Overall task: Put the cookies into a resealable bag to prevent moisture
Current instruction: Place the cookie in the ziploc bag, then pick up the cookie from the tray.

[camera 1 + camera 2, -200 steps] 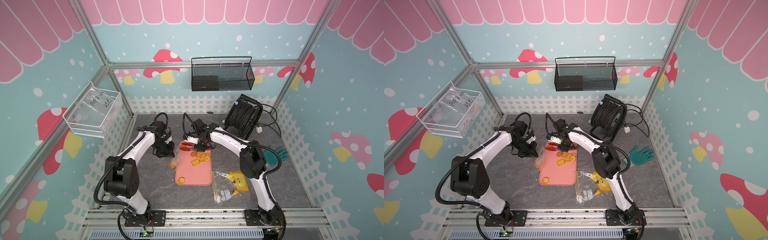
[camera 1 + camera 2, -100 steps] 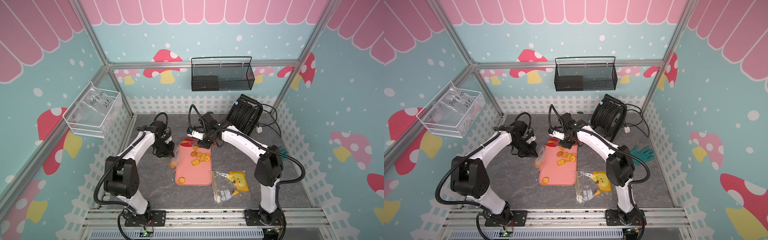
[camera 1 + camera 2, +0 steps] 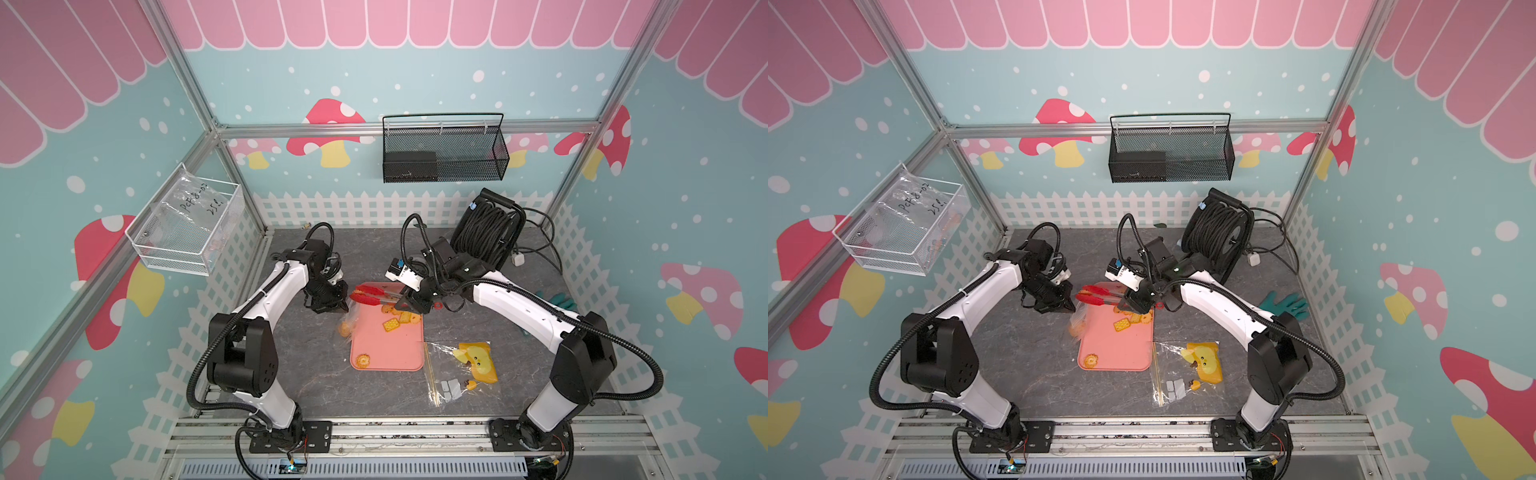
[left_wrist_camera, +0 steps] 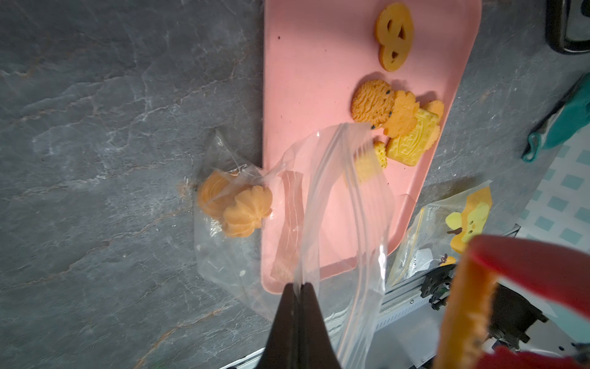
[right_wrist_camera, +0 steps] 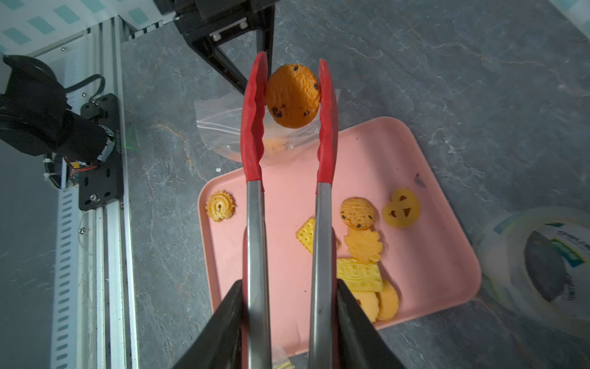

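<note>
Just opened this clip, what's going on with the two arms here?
The left gripper is pinched shut on the edge of the resealable bag, lifting it open beside the pink tray. The right gripper holds red-tipped tongs, which clamp a chocolate-chip cookie near the bag's mouth. Two swirled cookies are already inside; several other cookies lie on the tray.

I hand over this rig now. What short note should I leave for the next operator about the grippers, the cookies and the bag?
Left gripper: shut on the bag rim, holding its mouth up beside the tray.
Right gripper: shut on tongs, which pinch a chip cookie near the bag mouth.
Done: two cookies lie in the bag.
Left: drop this one in, move the several cookies on the tray, seal the bag.
</note>
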Robot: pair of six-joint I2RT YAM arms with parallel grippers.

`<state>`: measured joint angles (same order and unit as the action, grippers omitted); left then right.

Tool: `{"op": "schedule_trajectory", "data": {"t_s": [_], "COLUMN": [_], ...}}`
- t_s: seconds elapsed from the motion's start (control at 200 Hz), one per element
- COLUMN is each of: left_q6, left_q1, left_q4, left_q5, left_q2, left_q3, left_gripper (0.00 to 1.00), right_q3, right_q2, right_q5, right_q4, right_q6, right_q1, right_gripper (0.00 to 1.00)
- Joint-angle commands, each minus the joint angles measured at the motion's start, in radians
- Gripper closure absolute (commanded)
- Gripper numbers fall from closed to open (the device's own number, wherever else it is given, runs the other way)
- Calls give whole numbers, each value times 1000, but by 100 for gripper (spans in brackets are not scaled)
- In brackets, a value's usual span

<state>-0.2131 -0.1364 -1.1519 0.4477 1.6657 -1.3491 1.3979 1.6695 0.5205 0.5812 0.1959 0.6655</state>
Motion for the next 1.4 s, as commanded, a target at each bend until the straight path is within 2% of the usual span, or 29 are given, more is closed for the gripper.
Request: {"op": "schedule_trajectory", "data": {"t_s": [0.0, 0.455, 0.555, 0.721, 0.906, 1.081, 1.261, 1.396], "left_q6": [-5, -11, -7, -5, -3, -1, 0, 1], "left_q1": [10, 23, 30, 29, 30, 31, 31, 31], "left_q4": [-14, -28, -34, -36, -42, -50, -52, -60], "left_q5": [46, 71, 70, 67, 69, 42, 41, 39], "left_q2": [-35, -52, -52, -51, -46, -41, -22, -12], "left_q3": [-16, -10, -12, -16, -30, -46, -62, -80], "left_gripper": [100, 100, 100, 100, 100, 100, 100, 100], "right_q3": [-11, -29, -25, -20, -60, -171, -352, -421], "right_q2": [0, 58, 46, 1, -77, -227, -364, -367], "right_q5": [116, 185, 179, 162, 143, 59, -113, -185], "right_q4": [-111, -150, -149, -140, -124, -78, 6, 20], "right_q6": [-42, -46, -43, -42, -28, 67, 223, 299], "right_q1": [0, 0, 0, -3, -14, -9, 102, 136], "right_gripper": [56, 52, 51, 43, 42, 43, 44, 43]}}
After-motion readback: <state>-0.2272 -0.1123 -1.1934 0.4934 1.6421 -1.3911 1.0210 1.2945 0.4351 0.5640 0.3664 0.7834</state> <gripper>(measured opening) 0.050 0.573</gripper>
